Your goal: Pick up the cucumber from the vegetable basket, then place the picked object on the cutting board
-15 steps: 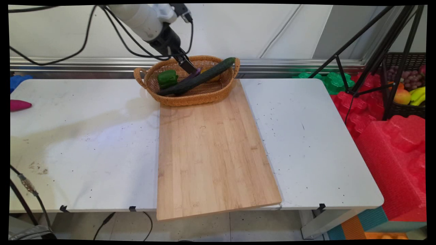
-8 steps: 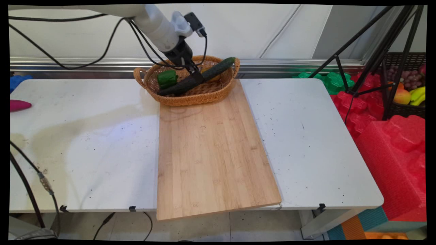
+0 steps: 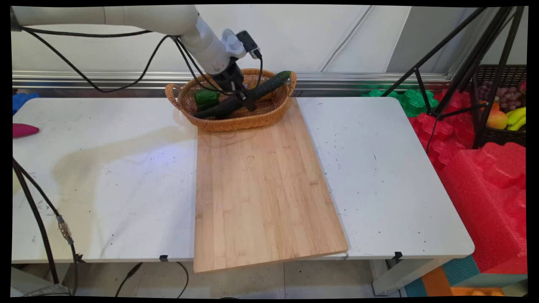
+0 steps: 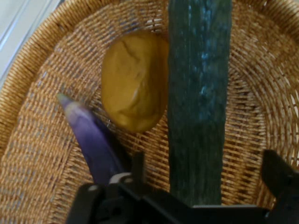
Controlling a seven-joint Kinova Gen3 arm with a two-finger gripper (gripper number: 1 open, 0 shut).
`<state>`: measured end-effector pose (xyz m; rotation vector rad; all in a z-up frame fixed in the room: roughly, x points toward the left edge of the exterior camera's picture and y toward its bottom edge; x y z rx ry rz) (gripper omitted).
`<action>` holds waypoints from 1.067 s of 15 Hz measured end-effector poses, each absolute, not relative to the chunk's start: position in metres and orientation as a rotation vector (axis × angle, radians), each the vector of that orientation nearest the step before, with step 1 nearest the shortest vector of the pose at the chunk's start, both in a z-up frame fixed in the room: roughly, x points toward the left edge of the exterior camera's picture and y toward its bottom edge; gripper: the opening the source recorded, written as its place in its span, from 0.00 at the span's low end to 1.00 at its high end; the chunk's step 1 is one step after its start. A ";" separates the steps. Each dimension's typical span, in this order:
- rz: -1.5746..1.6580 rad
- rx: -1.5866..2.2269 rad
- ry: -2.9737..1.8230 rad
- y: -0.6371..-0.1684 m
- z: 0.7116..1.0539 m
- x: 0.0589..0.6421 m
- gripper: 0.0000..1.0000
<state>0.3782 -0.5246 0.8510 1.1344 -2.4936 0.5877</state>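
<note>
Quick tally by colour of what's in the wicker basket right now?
Green: 2, the cucumber and the green pepper.
Purple: 1, the eggplant.
Yellow-brown: 1, the potato.
Total: 4 in the basket.

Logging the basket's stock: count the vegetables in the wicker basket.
4 visible: green pepper at the left, cucumber lying across, potato beside it, purple eggplant by the potato. More may lie hidden.

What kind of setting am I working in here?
Probably a robot lab or demo booth staged as a kitchen, not a real one: a bare white table with a long bamboo cutting board, a woven wicker basket of vegetables, a black tripod, and red foam blocks.
</note>
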 end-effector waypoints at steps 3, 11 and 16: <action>0.584 1.145 -2.492 -0.528 0.845 0.377 0.00; 0.666 1.085 -2.470 -0.512 0.875 0.373 0.00; 0.782 0.951 -2.461 -0.474 0.928 0.364 0.00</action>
